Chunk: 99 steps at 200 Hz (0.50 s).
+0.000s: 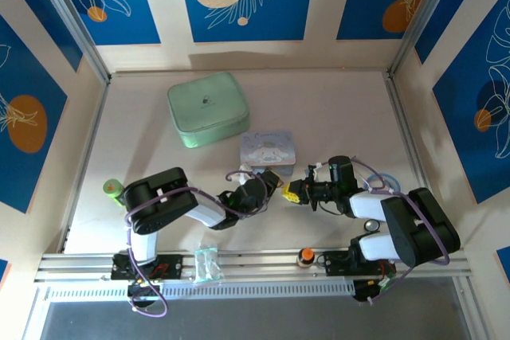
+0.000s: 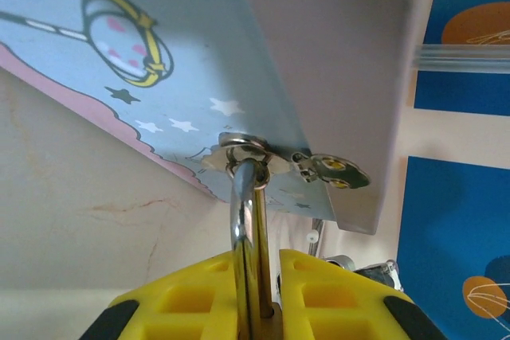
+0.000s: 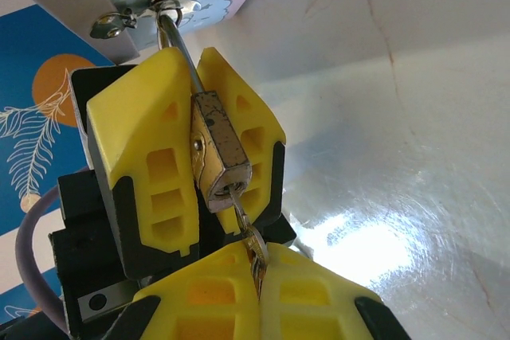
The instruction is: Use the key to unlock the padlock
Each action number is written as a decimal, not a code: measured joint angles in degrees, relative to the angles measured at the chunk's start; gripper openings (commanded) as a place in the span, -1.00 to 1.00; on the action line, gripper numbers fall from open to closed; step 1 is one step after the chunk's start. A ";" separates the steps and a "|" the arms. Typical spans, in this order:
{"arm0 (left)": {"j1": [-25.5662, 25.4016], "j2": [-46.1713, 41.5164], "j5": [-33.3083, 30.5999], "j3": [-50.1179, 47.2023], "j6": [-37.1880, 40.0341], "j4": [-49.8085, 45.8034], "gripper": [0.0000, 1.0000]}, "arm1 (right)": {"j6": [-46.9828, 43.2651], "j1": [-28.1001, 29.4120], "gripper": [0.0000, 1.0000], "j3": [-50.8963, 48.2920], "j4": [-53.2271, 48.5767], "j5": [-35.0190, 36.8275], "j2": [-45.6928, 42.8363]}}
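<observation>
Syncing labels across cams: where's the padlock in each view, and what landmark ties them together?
Top external: padlock at centre, where the two arms' yellow tips meet, just below the tin; tiny here.
Left wrist: padlock bottom centre, silver shackle running up between the left fingers to the tin's ring.
Right wrist: padlock centre-left, brass body clamped, key in its base.
Shared landmark: the pale blue tin.

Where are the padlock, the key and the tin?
padlock (image 3: 219, 149), right wrist view, brass body.
key (image 3: 249, 235), right wrist view, blade under the padlock.
tin (image 1: 268, 149), top view, printed lid.
</observation>
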 measured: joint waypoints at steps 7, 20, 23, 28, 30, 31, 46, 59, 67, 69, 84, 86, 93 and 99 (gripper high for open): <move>-0.02 0.00 -0.11 0.00 0.00 0.09 -1.00 | -0.17 -0.02 -1.00 0.02 -0.07 0.11 -0.02; -0.07 0.00 -0.39 0.00 0.00 0.28 -1.00 | -0.39 -0.44 -1.00 0.02 -0.24 0.13 -0.11; -0.09 0.00 -0.44 0.00 0.02 0.37 -1.00 | -0.44 -0.55 -1.00 0.02 -0.31 0.13 -0.13; -0.11 0.00 -0.48 0.00 0.02 0.44 -1.00 | -0.61 -0.85 -1.00 0.00 -0.42 0.04 -0.26; -0.11 0.00 -0.48 0.00 0.00 0.50 -1.00 | -0.70 -0.96 -1.00 0.00 -0.48 -0.07 -0.28; -0.11 0.00 -0.48 0.00 0.00 0.55 -1.00 | -0.83 -1.07 -1.00 0.00 -0.52 -0.11 -0.33; -0.11 0.00 -0.46 0.00 0.02 1.05 -1.00 | -1.25 -1.81 -1.00 0.00 -0.96 -0.74 -0.63; -0.11 0.00 -0.46 0.00 0.00 1.44 -1.00 | -1.70 -2.08 -1.00 0.00 -1.05 -1.07 -0.63; -0.11 0.00 -0.46 0.00 0.00 1.64 -1.00 | -1.88 -2.19 -1.00 0.00 -1.01 -1.22 -0.63; -0.11 0.00 -0.46 0.00 0.00 1.66 -1.00 | -1.90 -2.23 -1.00 0.00 -1.03 -1.27 -0.63; -0.11 0.00 -0.46 0.00 -0.20 1.77 -1.00 | -2.14 -2.29 -1.00 0.02 -0.85 -1.46 -0.44; -0.11 0.00 -0.46 0.00 -0.22 1.77 -1.00 | -2.16 -2.29 -1.00 0.02 -0.83 -1.51 -0.44; -0.11 0.00 -0.46 0.00 -0.24 1.79 -1.00 | -2.32 -2.29 -1.00 0.02 -0.85 -1.57 -0.42; -0.11 0.02 -0.50 0.00 -0.22 1.92 -1.00 | -2.34 -2.29 -1.00 0.02 -0.83 -1.57 -0.44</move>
